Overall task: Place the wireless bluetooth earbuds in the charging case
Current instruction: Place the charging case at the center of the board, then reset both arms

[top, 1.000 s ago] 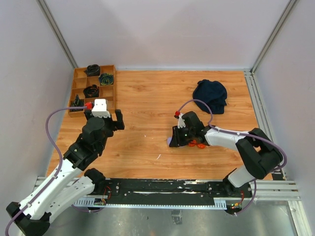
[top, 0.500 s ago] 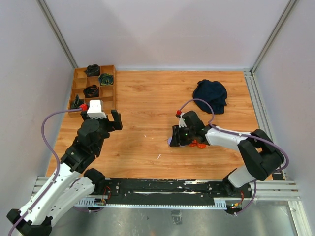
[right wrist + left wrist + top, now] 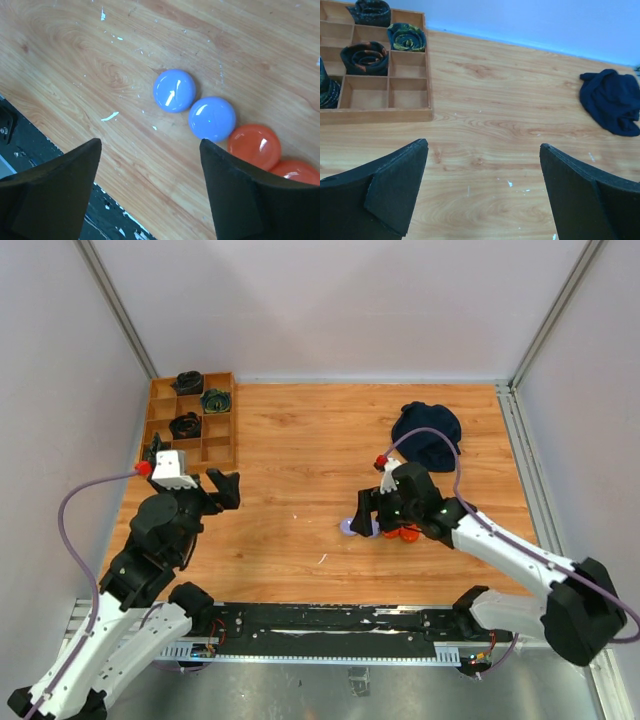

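The wireless bluetooth earbuds are out of view. Two glossy round lilac pucks [image 3: 174, 90] [image 3: 212, 118] and two orange-red pucks [image 3: 254, 145] lie shut in a row on the wood; whether they are the charging case I cannot tell. My right gripper [image 3: 150, 142] hovers open just beside them with nothing between its fingers. From above, a lilac puck [image 3: 347, 527] and the orange-red pucks [image 3: 402, 533] show under the right gripper [image 3: 375, 518]. My left gripper [image 3: 483, 144] stands wide open and empty over bare wood, far to the left [image 3: 215, 490].
A wooden compartment tray [image 3: 222, 425] with rolled dark items sits at the back left, also in the left wrist view [image 3: 375, 115]. A navy cloth [image 3: 427, 435] lies at the back right. The black base rail [image 3: 330, 625] runs along the near edge.
My right gripper has gone from shut to open and shifted a little right, uncovering a lilac puck. The left arm has risen a little, still open.
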Action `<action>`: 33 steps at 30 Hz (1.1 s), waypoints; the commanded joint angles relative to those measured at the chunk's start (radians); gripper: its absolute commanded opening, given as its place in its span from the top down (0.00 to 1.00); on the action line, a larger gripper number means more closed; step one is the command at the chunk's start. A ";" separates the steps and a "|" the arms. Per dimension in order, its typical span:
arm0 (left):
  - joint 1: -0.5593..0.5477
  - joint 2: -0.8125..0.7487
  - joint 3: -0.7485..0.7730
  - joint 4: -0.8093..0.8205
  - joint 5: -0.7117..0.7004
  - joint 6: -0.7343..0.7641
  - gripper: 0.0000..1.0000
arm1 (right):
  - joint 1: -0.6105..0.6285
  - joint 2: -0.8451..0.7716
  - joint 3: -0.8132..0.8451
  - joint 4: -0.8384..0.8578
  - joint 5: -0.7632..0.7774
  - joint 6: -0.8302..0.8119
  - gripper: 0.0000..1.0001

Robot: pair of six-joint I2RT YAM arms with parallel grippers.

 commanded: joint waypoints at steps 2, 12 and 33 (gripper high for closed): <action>0.009 -0.091 0.038 -0.114 0.049 -0.110 0.01 | -0.006 -0.199 0.037 -0.169 0.151 -0.111 0.01; 0.008 -0.261 0.005 -0.179 0.114 -0.204 0.01 | -0.008 -0.583 0.041 -0.397 0.455 -0.152 0.01; 0.009 -0.417 -0.119 -0.154 0.075 -0.235 0.01 | -0.007 -0.919 -0.025 -0.473 0.618 -0.186 0.01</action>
